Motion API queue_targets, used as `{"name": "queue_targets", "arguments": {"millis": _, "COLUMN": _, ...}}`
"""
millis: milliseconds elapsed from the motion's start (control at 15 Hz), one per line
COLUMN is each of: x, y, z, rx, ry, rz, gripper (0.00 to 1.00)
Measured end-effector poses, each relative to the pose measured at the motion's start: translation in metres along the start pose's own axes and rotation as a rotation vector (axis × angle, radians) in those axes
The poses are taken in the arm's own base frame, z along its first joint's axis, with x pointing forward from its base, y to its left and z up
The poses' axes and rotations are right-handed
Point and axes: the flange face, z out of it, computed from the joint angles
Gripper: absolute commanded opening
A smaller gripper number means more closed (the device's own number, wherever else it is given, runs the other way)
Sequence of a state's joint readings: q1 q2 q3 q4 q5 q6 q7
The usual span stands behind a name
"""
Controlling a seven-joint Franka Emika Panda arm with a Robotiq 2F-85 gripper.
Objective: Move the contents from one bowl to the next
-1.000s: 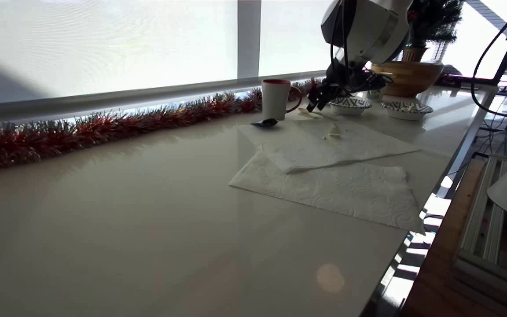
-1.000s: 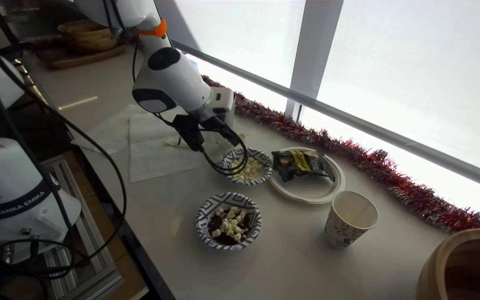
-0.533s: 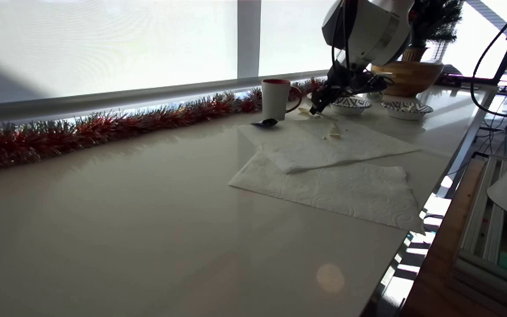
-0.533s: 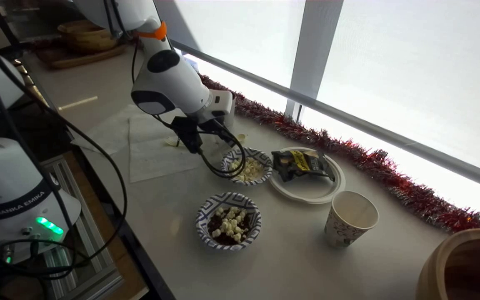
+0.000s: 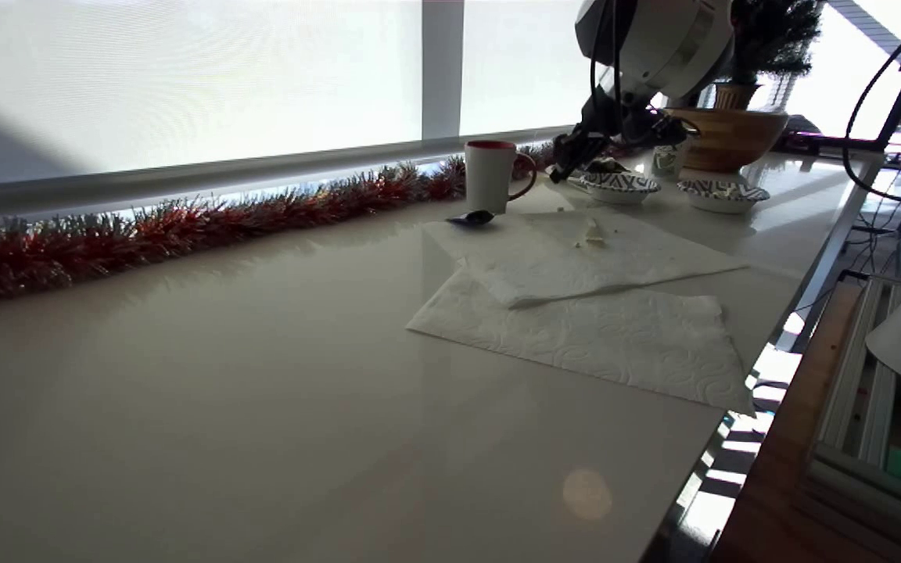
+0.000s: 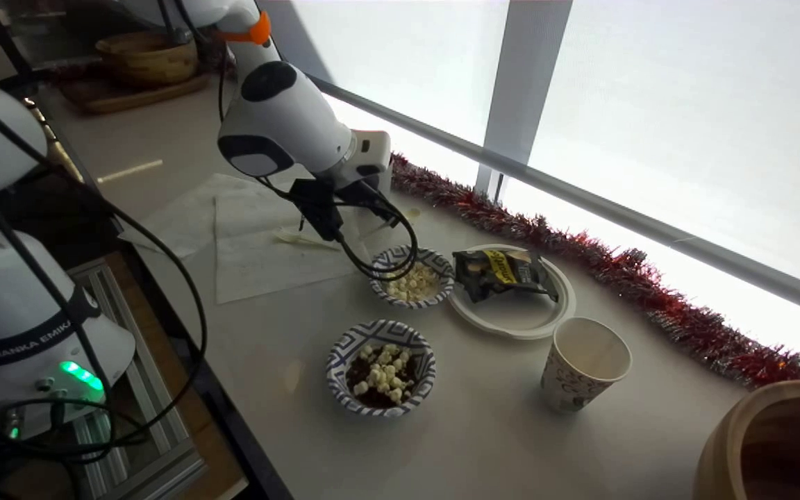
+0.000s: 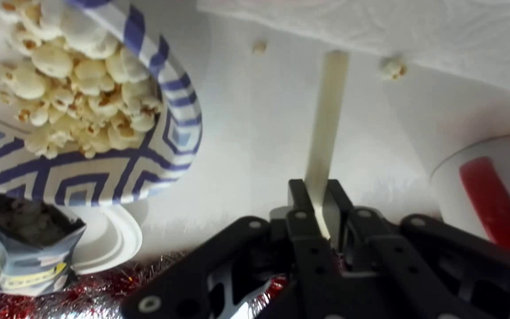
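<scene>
My gripper (image 7: 316, 182) is shut on the thin handle of a pale spoon (image 7: 326, 115), which sticks out past the fingertips in the wrist view. In an exterior view the gripper (image 5: 558, 177) hangs above the table beside the mug. A pale rounded end of the spoon (image 6: 412, 214) shows just behind the gripper. A patterned paper bowl (image 6: 443, 264) full of popcorn stands near the gripper; its rim also shows in the wrist view (image 7: 185, 106), left of the jaws. A second patterned bowl (image 6: 346, 347) holds popcorn over something dark. Both bowls stand upright.
A white mug (image 5: 488, 178) with red handle stands close to the gripper. A plate (image 6: 518, 330) with a snack bag (image 6: 504, 271), a paper cup (image 6: 584, 364) and a wooden bowl (image 6: 712, 444) stand beyond. Paper towels (image 5: 576, 328) carry pale scraps. Tinsel (image 6: 622, 278) lines the window.
My gripper dips slightly, then rises with the pale spoon, which was down at the table beside the mug. The arm base lights have turned green. The bowls have not moved.
</scene>
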State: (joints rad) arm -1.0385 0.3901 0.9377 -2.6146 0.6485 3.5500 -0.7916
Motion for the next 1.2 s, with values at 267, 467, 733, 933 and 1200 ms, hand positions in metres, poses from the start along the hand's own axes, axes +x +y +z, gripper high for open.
{"name": "queue_targets", "arguments": {"millis": 267, "x": 0.015, "y": 0.003, "z": -0.022, "rx": 0.078, "ry": -0.081, "rz": -0.047, "gripper": 0.03}}
{"name": "queue_targets", "arguments": {"millis": 467, "x": 0.003, "y": 0.017, "z": -0.031, "rx": 0.122, "ry": -0.216, "rz": -0.069, "gripper": 0.03}}
{"name": "queue_targets", "arguments": {"millis": 733, "x": -0.012, "y": 0.056, "z": -0.046, "rx": 0.176, "ry": -0.374, "rz": -0.070, "gripper": 0.03}}
{"name": "queue_targets", "arguments": {"millis": 933, "x": -0.008, "y": 0.094, "z": -0.069, "rx": 0.233, "ry": -0.429, "rz": -0.086, "gripper": 0.03}}
{"name": "queue_targets", "arguments": {"millis": 1200, "x": -0.014, "y": 0.137, "z": -0.111, "rx": 0.379, "ry": -0.476, "rz": -0.152, "gripper": 0.03}}
